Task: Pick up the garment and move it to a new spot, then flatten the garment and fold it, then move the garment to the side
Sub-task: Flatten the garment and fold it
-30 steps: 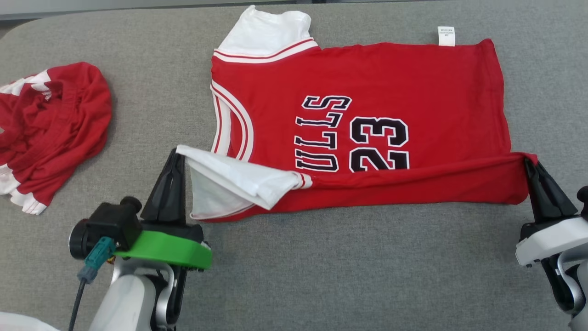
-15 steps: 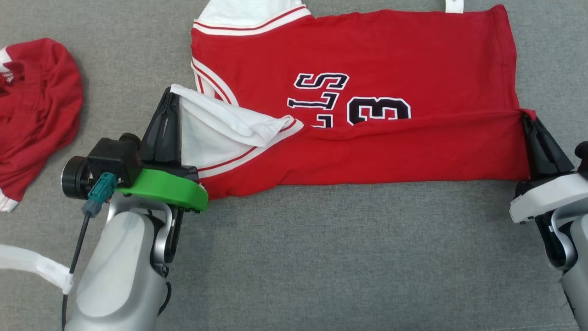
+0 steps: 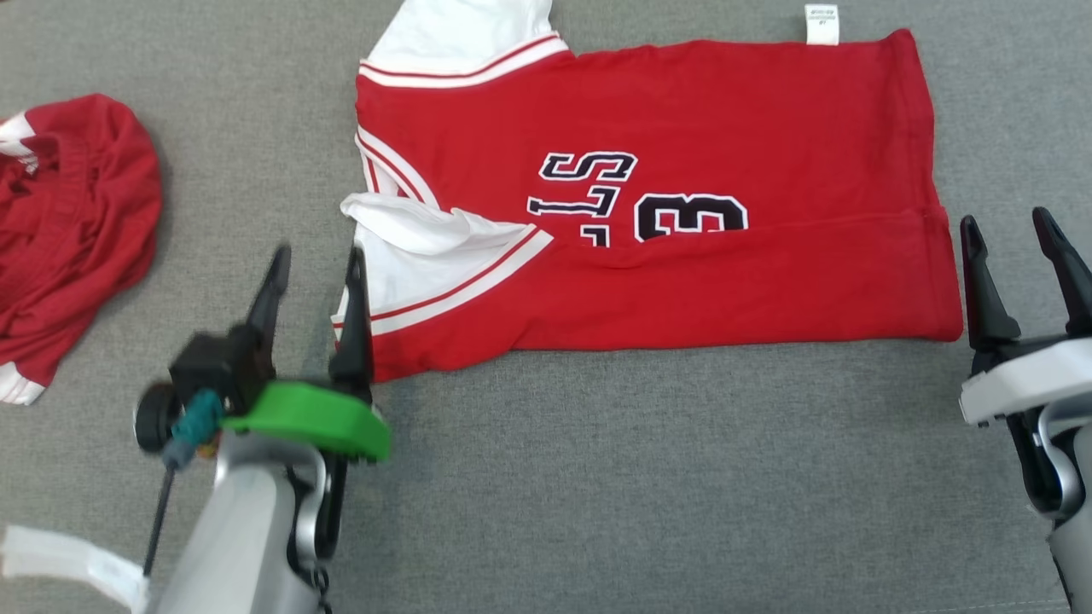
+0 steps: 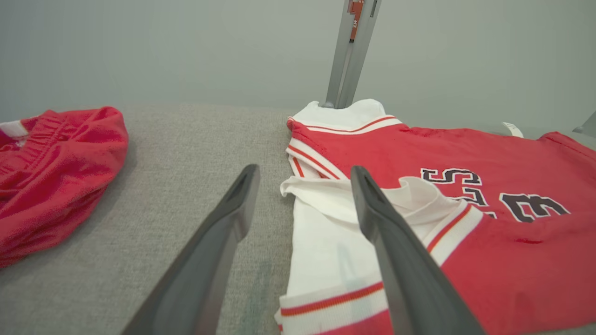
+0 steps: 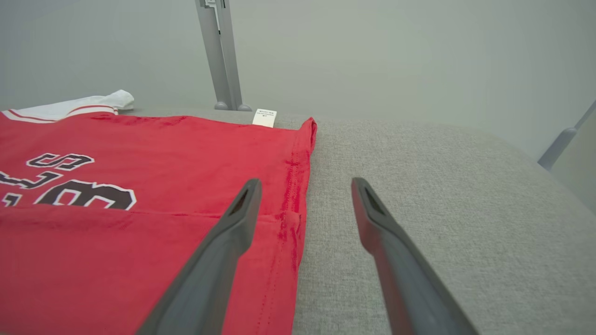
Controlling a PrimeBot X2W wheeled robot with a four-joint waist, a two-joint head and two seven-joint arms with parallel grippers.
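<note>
Quick status from my end: the big red jersey T-shirt with white short sleeves (image 3: 734,290) is lying flat across the far half of the grey fabric-covered table (image 3: 648,477). Its near long edge is folded up over the front, so the black lettering and number are half covered. The white sleeve (image 3: 409,256) at the left end sits crumpled on top of the red, and the small white tag (image 3: 821,23) pokes out at the far edge.

My left gripper (image 3: 317,254) is spread wide with nothing in it. On the wrist cam one finger is over bare table and the other over the white sleeve; I can't tell if it's touching the cloth.

My right gripper (image 3: 1004,220) is also wide open and empty, parked just beside the shirt's right-hand hem end.

Off to the left, well apart from the jersey, there's a smaller bunched-up red garment with white trim (image 3: 77,230).
</note>
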